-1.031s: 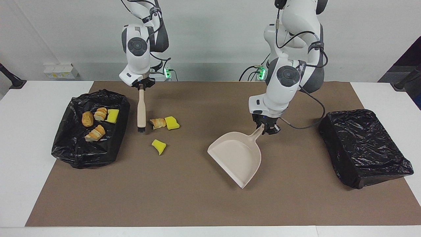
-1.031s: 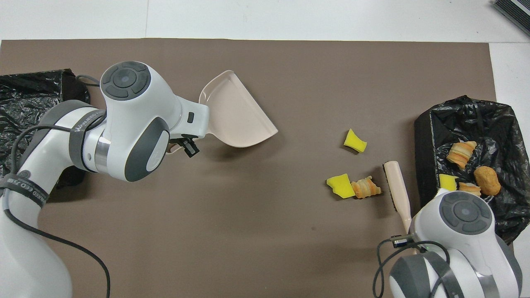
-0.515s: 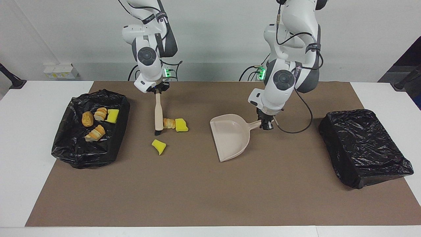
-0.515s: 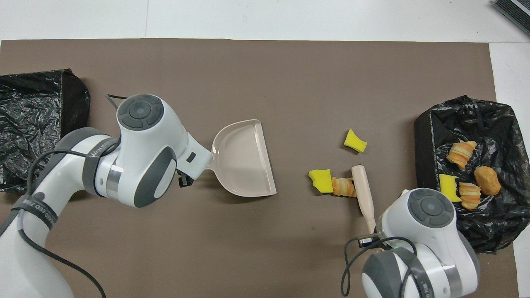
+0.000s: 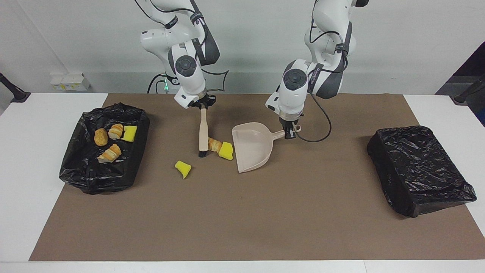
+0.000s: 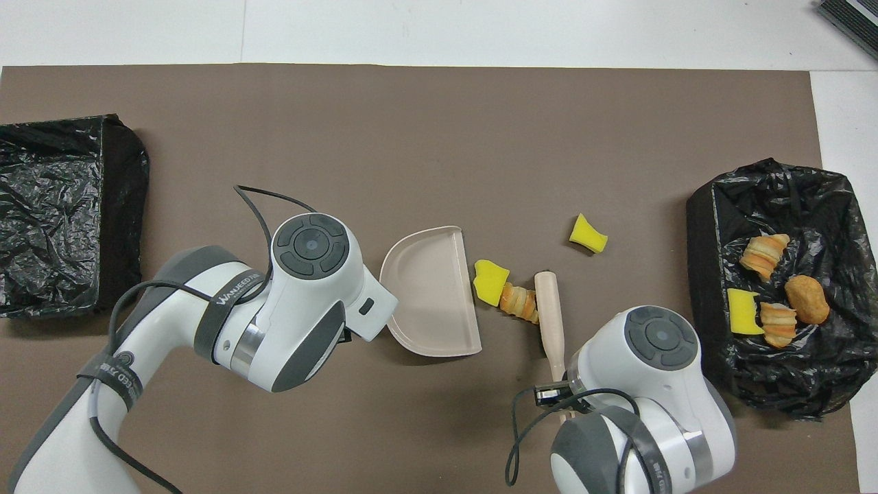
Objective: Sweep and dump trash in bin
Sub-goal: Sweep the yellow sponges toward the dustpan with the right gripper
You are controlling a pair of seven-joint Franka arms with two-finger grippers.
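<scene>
My right gripper (image 5: 203,107) is pinched on the handle of the brush (image 5: 203,131); my left gripper (image 5: 289,133) is pinched on the handle of the dustpan (image 5: 252,146). Taking the dustpan as landmark: over the last second I have swung it from the middle of the mat toward the right arm's end, and its open lip now faces the brush. The brush has meanwhile pushed a bread chunk (image 5: 215,144) and a yellow sponge piece (image 5: 226,151) along, so the sponge now lies just beside the dustpan's lip, the bread between sponge and brush. I judge one short stroke should load both.

A second yellow sponge piece (image 5: 183,168) lies farther from the robots than the brush, well apart from the dustpan, unswept. Four more bits rest in the open bin (image 5: 133,167), farthest from the dustpan.

The facing view shows both grips and the bristles down at the mat; the overhead view hides only the left grip under my wrist but shows the sponge-to-lip gap plainly.
</scene>
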